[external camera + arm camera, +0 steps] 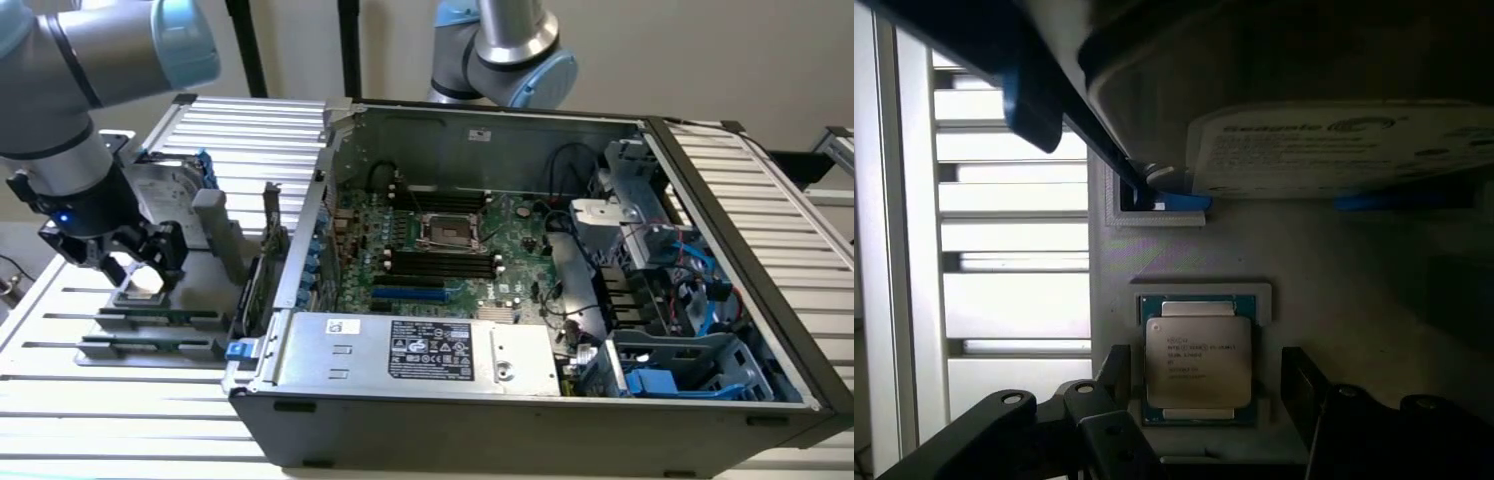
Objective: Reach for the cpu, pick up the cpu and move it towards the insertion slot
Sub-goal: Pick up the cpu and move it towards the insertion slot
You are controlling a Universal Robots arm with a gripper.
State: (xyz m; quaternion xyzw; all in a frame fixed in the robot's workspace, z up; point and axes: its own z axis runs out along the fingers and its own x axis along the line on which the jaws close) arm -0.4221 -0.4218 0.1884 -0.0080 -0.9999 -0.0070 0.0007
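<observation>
Hand [1207, 372] released, fingers [1301, 385] set either side of the cpu [1197, 362] lying flat in its grey holder [1334, 260], apparently lined up to pinch opposite edges.

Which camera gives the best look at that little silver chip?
The wrist view: the cpu lies flat, its whole metal top facing the camera, inside the open gripper. The exterior view shows it as a small pale patch under the gripper, at that view's left.
</observation>
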